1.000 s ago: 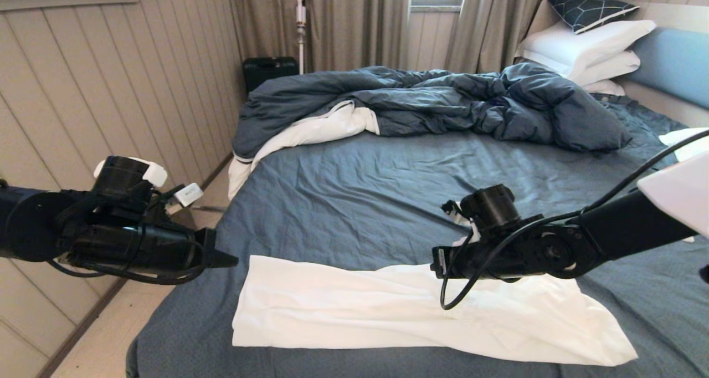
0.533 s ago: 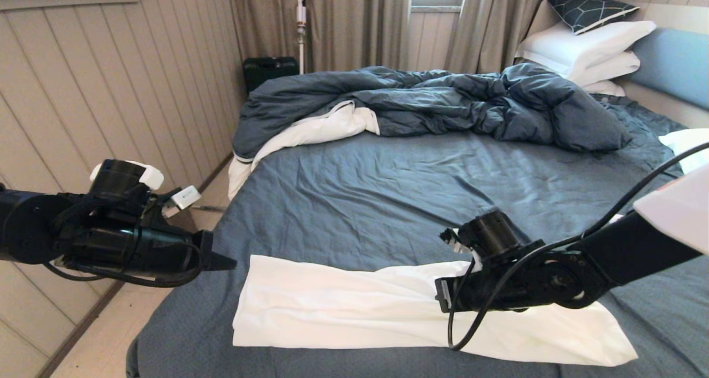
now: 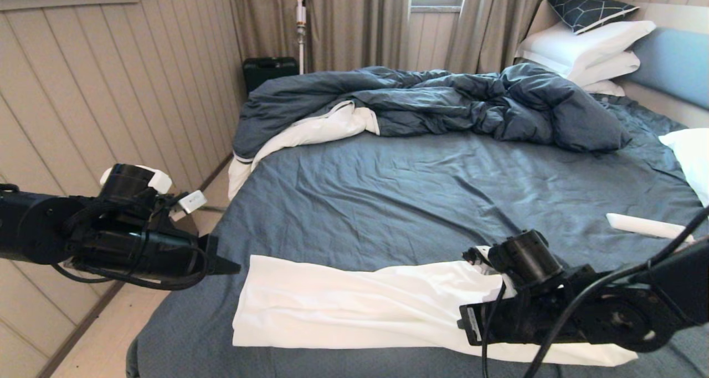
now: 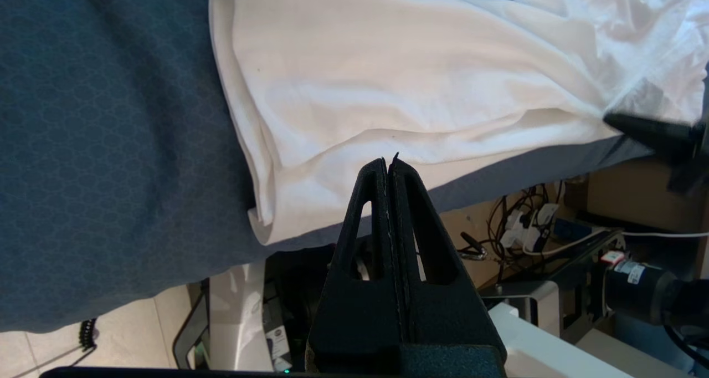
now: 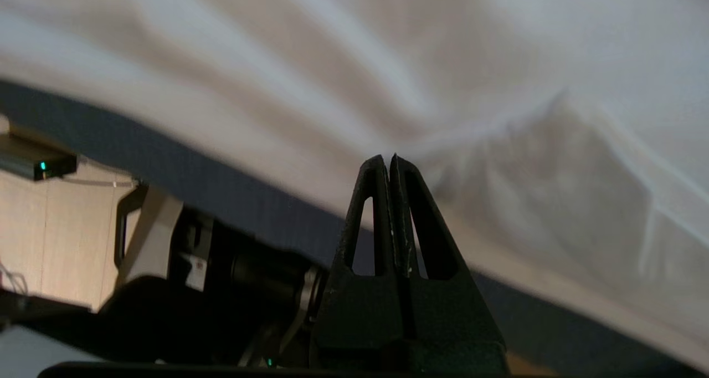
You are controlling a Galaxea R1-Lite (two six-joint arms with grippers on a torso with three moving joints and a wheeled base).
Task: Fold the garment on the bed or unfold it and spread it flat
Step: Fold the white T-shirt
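The garment is a white shirt lying as a long folded strip along the near edge of the bed. My left gripper hangs shut just off the strip's left end, over the bed's left side. In the left wrist view its fingers are pressed together with nothing between them, above the garment's edge. My right arm's wrist sits low over the strip's right part and hides its fingertips. The right wrist view shows the right gripper shut and empty, close over the white cloth.
A rumpled dark blue duvet fills the far half of the bed, with white pillows at the headboard. A white pillow and a flat white object lie at the right. A panelled wall stands close on the left.
My right arm has come toward the bed's near edge, onto the garment's right part. The left gripper has barely shifted. The garment lies as before.
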